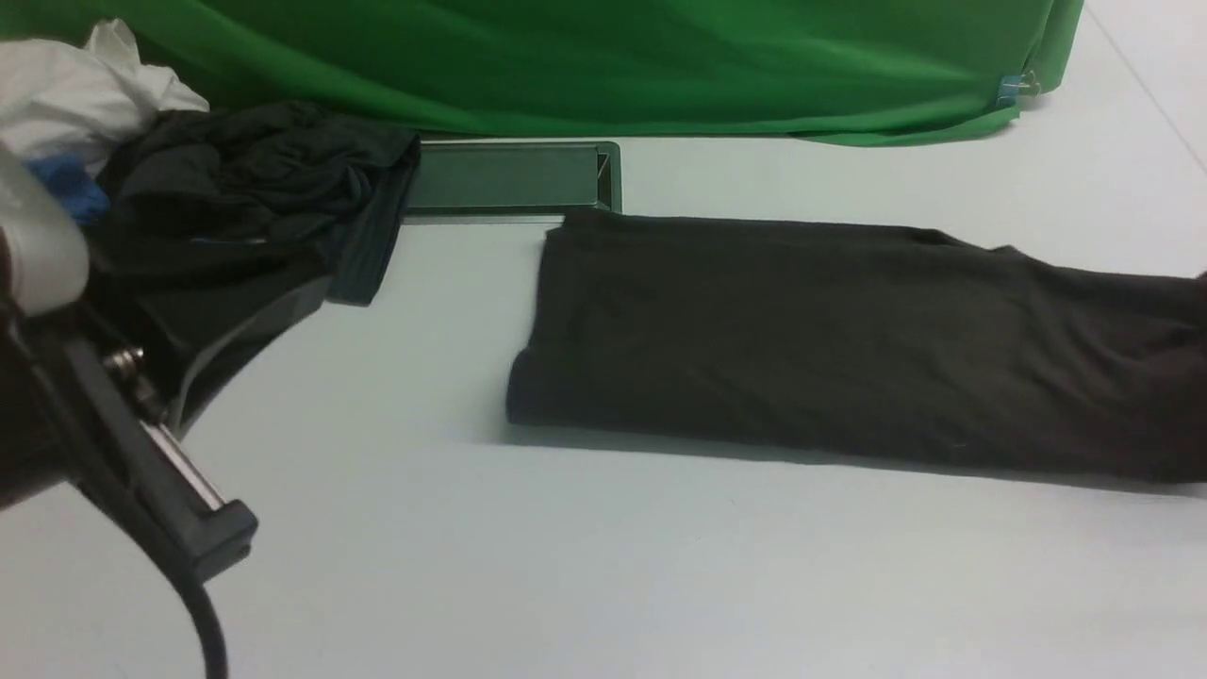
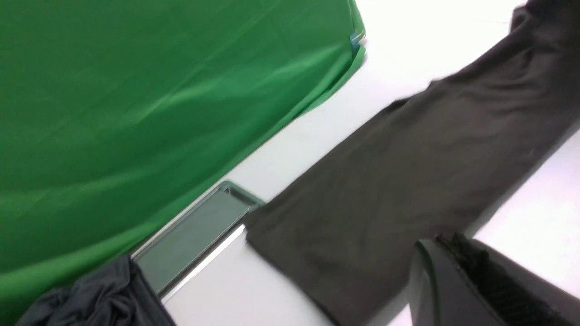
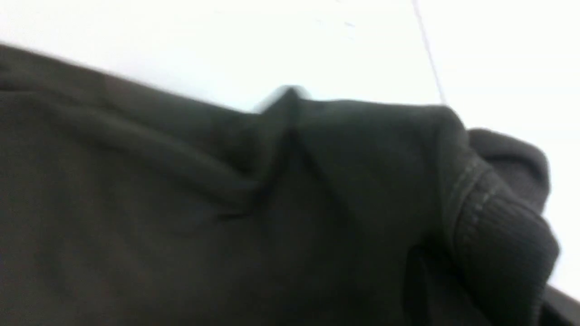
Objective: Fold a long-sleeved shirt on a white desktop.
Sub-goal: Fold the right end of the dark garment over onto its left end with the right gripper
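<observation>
The long-sleeved shirt lies on the white desktop as a long dark band running from the middle to the right edge. In the left wrist view the shirt stretches away just past my left gripper, whose fingers meet with nothing between them. That left gripper is held high at the near left, clear of the cloth. In the right wrist view a ribbed edge of the shirt is bunched and lifted around my right gripper, which is shut on the cloth. Its fingers are mostly hidden by the fabric.
A pile of clothes sits at the back left: a black garment, white cloth and a blue piece. A grey-framed hatch lies just behind the shirt's left end. The green backdrop closes off the back.
</observation>
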Action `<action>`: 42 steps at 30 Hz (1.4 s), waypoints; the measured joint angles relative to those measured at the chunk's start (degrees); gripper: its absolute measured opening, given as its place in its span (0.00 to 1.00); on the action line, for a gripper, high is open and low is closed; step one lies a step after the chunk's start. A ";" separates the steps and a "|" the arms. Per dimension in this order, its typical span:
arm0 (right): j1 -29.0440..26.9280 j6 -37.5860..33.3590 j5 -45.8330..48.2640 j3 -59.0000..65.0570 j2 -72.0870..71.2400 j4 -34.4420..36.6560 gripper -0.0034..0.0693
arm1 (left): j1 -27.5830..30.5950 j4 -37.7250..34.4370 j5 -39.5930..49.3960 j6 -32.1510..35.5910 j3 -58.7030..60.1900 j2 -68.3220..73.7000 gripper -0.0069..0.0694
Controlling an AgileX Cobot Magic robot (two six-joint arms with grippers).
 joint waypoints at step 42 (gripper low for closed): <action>50.03 -0.47 1.04 -32.82 26.94 31.45 0.26 | 0.00 3.02 -2.03 -6.90 0.44 -0.06 0.11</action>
